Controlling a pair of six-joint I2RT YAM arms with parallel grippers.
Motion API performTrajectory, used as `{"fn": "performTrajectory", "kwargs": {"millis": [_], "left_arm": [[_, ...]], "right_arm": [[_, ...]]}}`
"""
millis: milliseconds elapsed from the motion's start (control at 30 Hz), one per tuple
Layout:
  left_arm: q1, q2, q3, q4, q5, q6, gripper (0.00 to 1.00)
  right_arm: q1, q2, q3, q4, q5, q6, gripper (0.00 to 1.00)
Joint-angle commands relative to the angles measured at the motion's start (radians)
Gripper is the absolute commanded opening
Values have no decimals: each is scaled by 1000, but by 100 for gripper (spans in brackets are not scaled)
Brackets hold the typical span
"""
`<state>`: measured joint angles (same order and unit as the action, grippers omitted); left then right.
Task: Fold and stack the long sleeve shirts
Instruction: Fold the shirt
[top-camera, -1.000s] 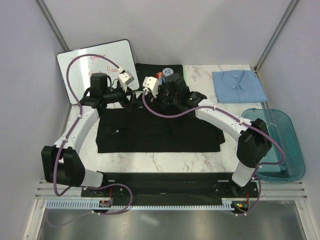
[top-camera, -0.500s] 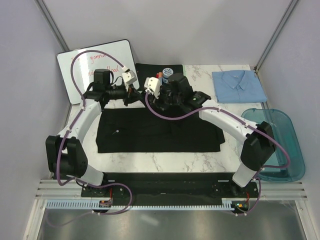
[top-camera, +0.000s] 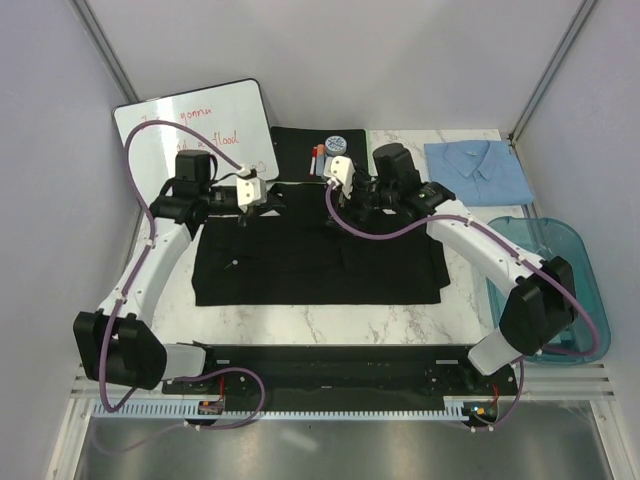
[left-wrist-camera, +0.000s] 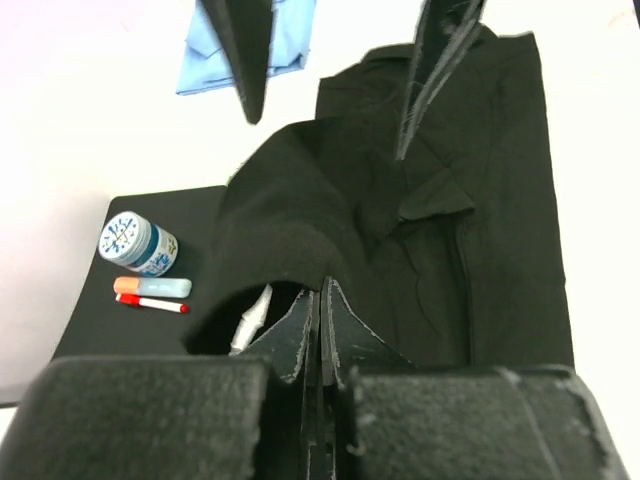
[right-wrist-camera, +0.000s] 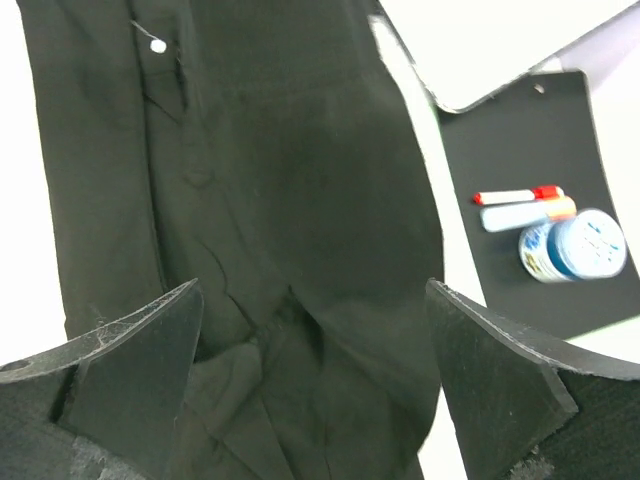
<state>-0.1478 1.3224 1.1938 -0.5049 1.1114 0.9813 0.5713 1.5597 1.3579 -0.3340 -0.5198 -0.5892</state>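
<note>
The black long sleeve shirt (top-camera: 320, 265) lies spread across the middle of the table. My left gripper (top-camera: 266, 197) is at the shirt's far edge, shut on a raised fold of black fabric (left-wrist-camera: 290, 230). To its right my right gripper (top-camera: 340, 197) hangs open well above the same shirt (right-wrist-camera: 300, 200), with nothing between its fingers (right-wrist-camera: 150, 340). The light blue shirt (top-camera: 478, 172) lies folded at the back right, apart from both grippers.
A black mat (top-camera: 295, 145) behind the shirt holds a small jar (top-camera: 335, 143) and markers (top-camera: 318, 155). A whiteboard (top-camera: 190, 125) lies at the back left. A teal tray (top-camera: 560, 290) sits along the right edge.
My left gripper has shut on the black shirt's far edge and risen a little. My right gripper has opened, let go and pulled back to the right.
</note>
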Motion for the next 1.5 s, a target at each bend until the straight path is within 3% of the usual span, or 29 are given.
{"fn": "performTrajectory", "kwargs": {"millis": [0, 200, 400, 533, 667, 767, 800, 867, 900, 967, 1100, 1167, 1200, 1367, 1433, 1467], "left_arm": [[-33, -54, -33, -111, 48, 306, 2], [-134, -107, -105, -273, -44, 676, 2], [-222, -179, -272, -348, -166, 1090, 2], [-234, -204, -408, -337, -251, 1307, 2], [-233, -226, -593, -212, -314, 1383, 4], [-233, -219, -638, -158, -338, 1318, 5], [-231, -222, -648, -147, -349, 1266, 11], [-217, -259, -666, -126, -355, 1200, 29], [-217, -278, -662, -126, -348, 1048, 50], [-217, -330, -628, -136, -332, 863, 55], [-217, -432, -527, -268, -328, 364, 59], [-217, -456, -471, -316, -329, 231, 60], [-217, -459, -459, -332, -335, 94, 61], [-217, -365, -405, -333, -423, -220, 58], [-217, -301, -378, -354, -426, -338, 53], [-235, -238, -367, -369, -441, -375, 46]], "right_arm": [[2, 43, 38, 23, -63, -35, 98], [-7, 59, 81, -100, -97, -159, 98], [-31, 0, -34, -296, -72, -416, 98], [-28, -23, -101, -376, -107, -478, 98], [4, -26, -160, -378, -120, -474, 98], [30, -12, -190, -366, -124, -427, 97], [56, -10, -203, -358, -118, -410, 96], [85, -1, -204, -343, -112, -359, 90], [100, 2, -198, -330, -112, -333, 89], [105, 20, -181, -323, -123, -293, 84], [82, 62, -132, -326, -108, -148, 77], [53, 69, -118, -336, -127, -104, 73], [20, 69, -106, -336, -132, -77, 71], [-100, 45, -86, -367, -144, 66, 64], [-151, 28, -92, -379, -134, 103, 63], [-181, 22, -95, -395, -123, 112, 62]]}}
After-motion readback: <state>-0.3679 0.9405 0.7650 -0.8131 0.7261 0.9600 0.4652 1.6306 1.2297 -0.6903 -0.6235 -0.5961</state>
